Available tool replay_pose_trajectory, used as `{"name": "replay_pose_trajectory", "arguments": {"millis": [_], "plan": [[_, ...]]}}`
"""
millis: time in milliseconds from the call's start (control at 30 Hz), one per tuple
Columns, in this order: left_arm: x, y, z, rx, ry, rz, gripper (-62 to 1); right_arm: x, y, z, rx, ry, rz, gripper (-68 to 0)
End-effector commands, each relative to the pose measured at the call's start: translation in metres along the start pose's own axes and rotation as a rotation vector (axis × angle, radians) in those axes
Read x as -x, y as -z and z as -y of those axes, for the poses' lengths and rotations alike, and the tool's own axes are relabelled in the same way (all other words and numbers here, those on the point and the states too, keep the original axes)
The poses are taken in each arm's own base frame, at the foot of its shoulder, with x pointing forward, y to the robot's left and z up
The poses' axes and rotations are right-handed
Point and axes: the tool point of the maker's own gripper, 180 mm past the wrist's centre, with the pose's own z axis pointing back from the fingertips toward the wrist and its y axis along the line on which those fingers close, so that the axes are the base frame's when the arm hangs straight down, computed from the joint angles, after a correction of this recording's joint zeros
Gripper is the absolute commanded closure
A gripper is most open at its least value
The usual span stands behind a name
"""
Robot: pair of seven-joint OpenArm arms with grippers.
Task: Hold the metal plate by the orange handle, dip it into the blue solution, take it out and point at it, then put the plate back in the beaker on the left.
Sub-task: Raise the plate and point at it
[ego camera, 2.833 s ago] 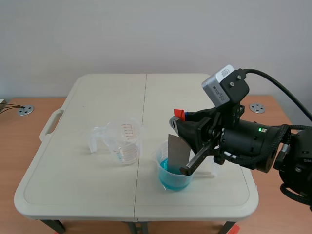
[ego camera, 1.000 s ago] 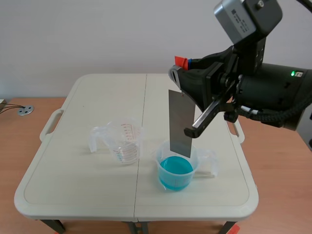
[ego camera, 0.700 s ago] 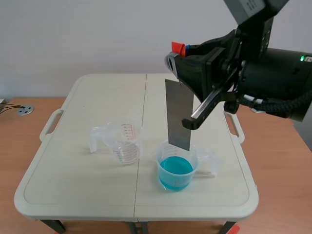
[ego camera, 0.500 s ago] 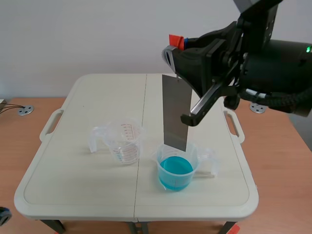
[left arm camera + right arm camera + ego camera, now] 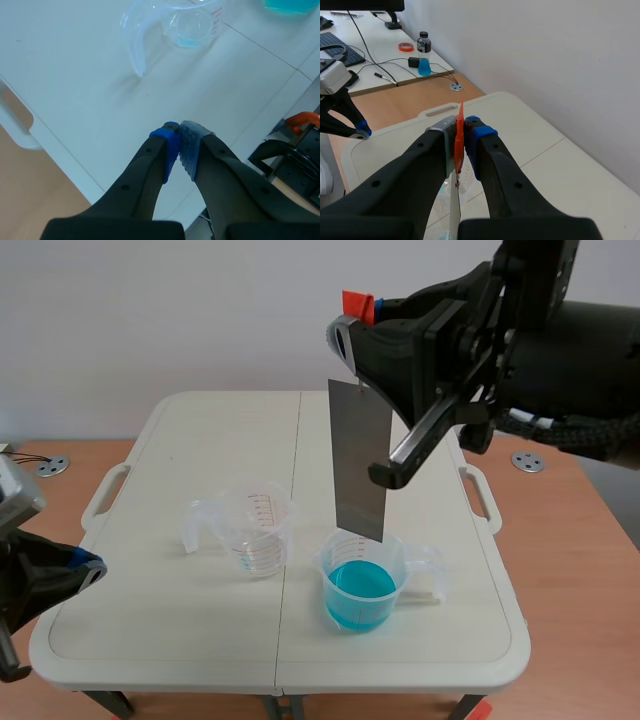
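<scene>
Scene view: your right gripper point(image 5: 352, 328) clamps the orange handle point(image 5: 357, 306), the plate point(image 5: 360, 460) hanging upright just above the blue beaker point(image 5: 362, 588), while your left gripper point(image 5: 90, 566), fingers closed on nothing, sits low at the near-left corner of the table point(image 5: 180, 640), the plate well off, up and to its right.

A cream folding table point(image 5: 200, 640) carries a clear beaker point(image 5: 262, 536) beside a beaker of blue solution point(image 5: 360, 592).
</scene>
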Motion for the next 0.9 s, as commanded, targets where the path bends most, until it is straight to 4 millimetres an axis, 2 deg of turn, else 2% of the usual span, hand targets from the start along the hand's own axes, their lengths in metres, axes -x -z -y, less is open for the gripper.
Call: {"name": "replay_pose_trajectory", "arguments": {"millis": [0, 233, 400, 600, 867], "plan": [[-0.016, 0.007, 0.004, 0.009, -0.004, 0.051, -3.2, -0.011, -0.002, 0.002, 0.002, -0.015, 0.032, -1.5], [-0.044, 0.036, 0.019, 0.066, 0.024, 0.092, -3.1, -0.011, -0.002, 0.002, 0.002, -0.015, 0.032, -1.5], [-0.069, 0.049, 0.035, 0.142, 0.053, 0.146, -3.1, -0.011, -0.002, 0.002, 0.002, -0.015, 0.031, -1.5], [-0.097, 0.056, 0.048, 0.220, 0.076, 0.220, -3.1, -0.011, -0.002, 0.002, 0.002, -0.015, 0.032, -1.5], [-0.109, 0.061, 0.070, 0.315, 0.080, 0.246, -3.2, -0.010, -0.002, 0.002, 0.002, -0.015, 0.029, -1.5]]}}
